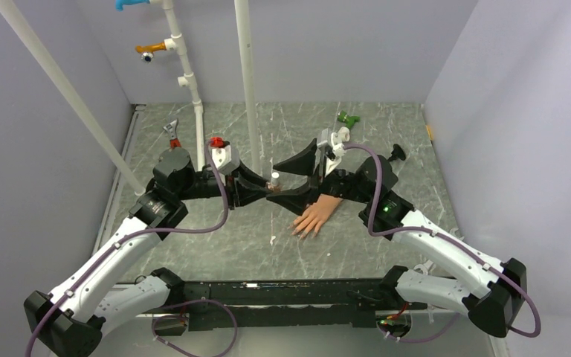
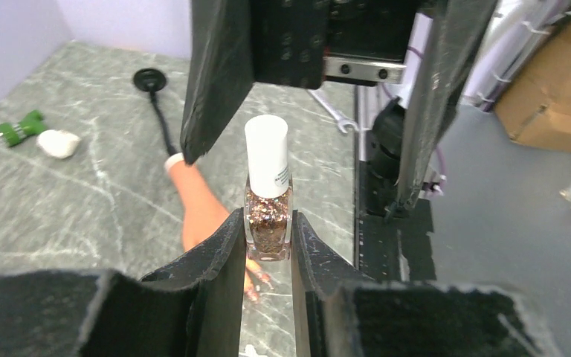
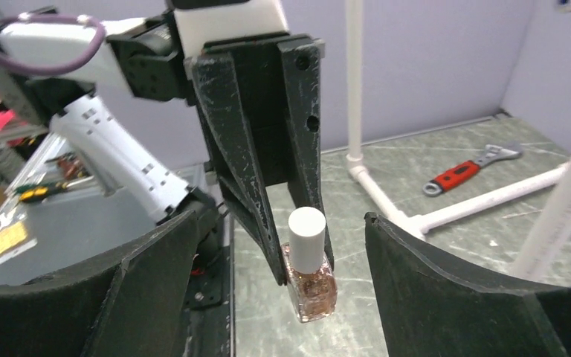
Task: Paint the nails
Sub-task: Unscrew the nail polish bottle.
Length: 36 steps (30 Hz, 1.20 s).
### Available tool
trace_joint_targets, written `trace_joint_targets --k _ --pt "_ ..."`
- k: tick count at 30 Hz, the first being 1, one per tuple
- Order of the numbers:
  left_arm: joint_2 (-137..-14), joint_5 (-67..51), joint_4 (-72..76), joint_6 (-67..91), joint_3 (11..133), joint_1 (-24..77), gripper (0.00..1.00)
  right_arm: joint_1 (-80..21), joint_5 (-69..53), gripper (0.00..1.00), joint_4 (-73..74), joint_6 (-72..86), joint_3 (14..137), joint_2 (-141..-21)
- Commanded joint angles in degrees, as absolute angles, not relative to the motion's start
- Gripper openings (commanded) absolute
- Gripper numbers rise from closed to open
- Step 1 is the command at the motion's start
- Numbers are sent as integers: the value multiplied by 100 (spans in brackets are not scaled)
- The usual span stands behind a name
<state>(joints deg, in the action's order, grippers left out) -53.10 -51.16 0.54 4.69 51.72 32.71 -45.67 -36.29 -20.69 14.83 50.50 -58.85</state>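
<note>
Two grippers meet over the middle of the table [image 1: 215, 245]. The left gripper [image 2: 268, 223] pinches a glitter polish bottle [image 2: 268, 223] by its glass body and holds it upright in the air, with the white cap [image 2: 266, 152] pointing straight up. The right gripper [image 3: 275, 223] comes from the side with its jaws spread wide. One finger stands on each side of the cap, and neither touches it.

The next move turns on that line-up. The bottle's long axis runs vertically and lies roughly between the open right jaws, so they look placed to close on the cap and twist it off.

The hand [image 1: 318, 216] lies flat on the table below and just to the right of the bottle, partly under the right arm. Its fingers point toward the near edge. The nails [image 1: 301, 232] are at those fingertips, too small to make out, and nearer the right arm.
</note>
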Motion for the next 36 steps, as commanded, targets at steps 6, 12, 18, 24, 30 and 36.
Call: trace_joint_targets --k 6,12,18,24,30,36 --pt "-5108 -3482 120 360 5207 3290 0 -4595 -1742 83 -2261 1928 5129 -5884" --pt "-5174 -3140 9 316 5253 3292 0 -4605 -1185 78 -1769 2351 5608 -6249" --pt "-5172 -2879 10 363 5237 3290 0 -4735 -759 75 -1735 2303 5659 -6340" --pt "-5233 -2805 9 361 5261 3295 0 -4840 -499 71 -1747 2341 5739 -6431" --pt "-5227 -2783 9 353 5264 3296 0 -4928 -547 66 -1773 2277 5842 -6558" --pt "-5290 -2795 -214 334 5327 3296 0 -4999 -469 55 -1803 2224 5922 -6668"
